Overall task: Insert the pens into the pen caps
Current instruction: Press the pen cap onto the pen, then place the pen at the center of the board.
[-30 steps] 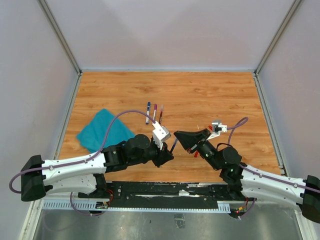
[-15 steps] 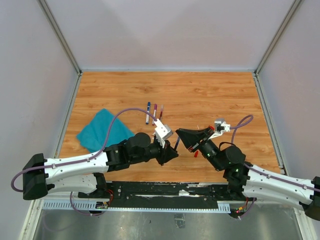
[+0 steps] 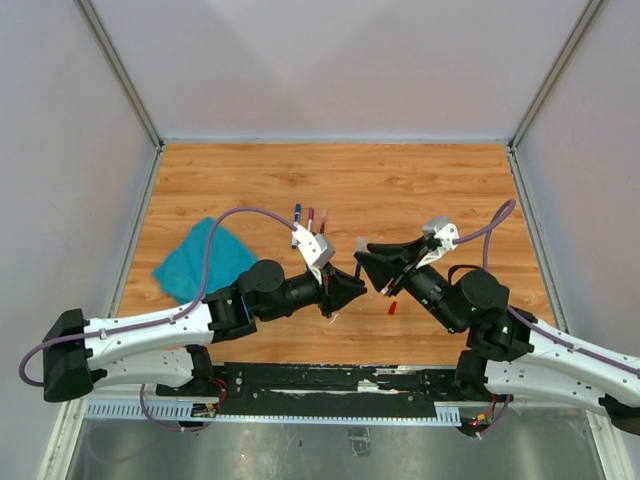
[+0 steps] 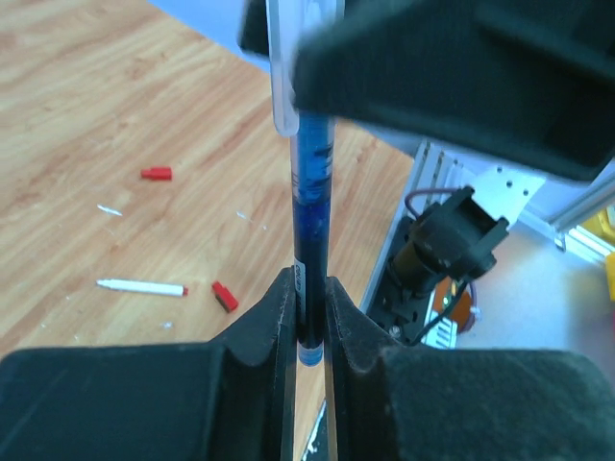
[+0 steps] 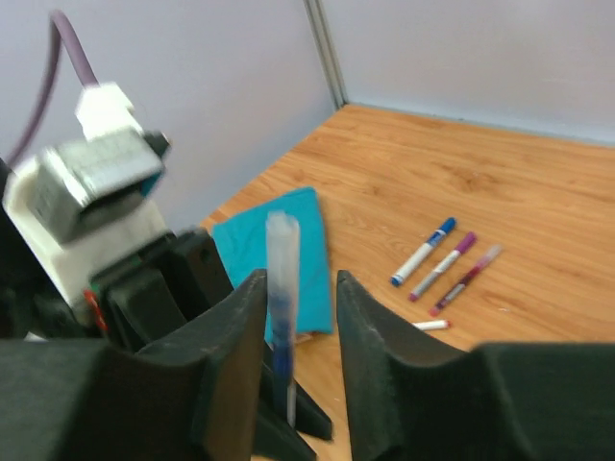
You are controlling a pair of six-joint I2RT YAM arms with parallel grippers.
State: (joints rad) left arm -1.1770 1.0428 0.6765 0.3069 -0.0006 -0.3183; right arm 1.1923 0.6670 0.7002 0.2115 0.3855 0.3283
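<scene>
My left gripper (image 4: 307, 288) is shut on the lower end of a blue pen (image 4: 311, 192), which stands upright and wears a clear pen cap (image 4: 282, 86) on its upper end. My right gripper (image 5: 300, 283) is open around that capped end (image 5: 282, 259): the cap sits close to the left finger, with a gap on the other side. In the top view the two grippers (image 3: 350, 290) (image 3: 366, 264) meet at mid-table with the pen (image 3: 359, 252) between them. Three capped pens (image 5: 423, 252) (image 5: 444, 266) (image 5: 467, 279) lie side by side further back.
A teal cloth (image 3: 200, 260) lies to the left. A white pen with a red tip (image 4: 142, 286) and two loose red caps (image 4: 156, 174) (image 4: 224, 296) lie on the wooden table (image 3: 450, 190). Grey walls enclose the table on three sides.
The right gripper's jaws have parted from the capped end of the pen. Both grippers have moved a little away from the bases, the left still holding the pen.
</scene>
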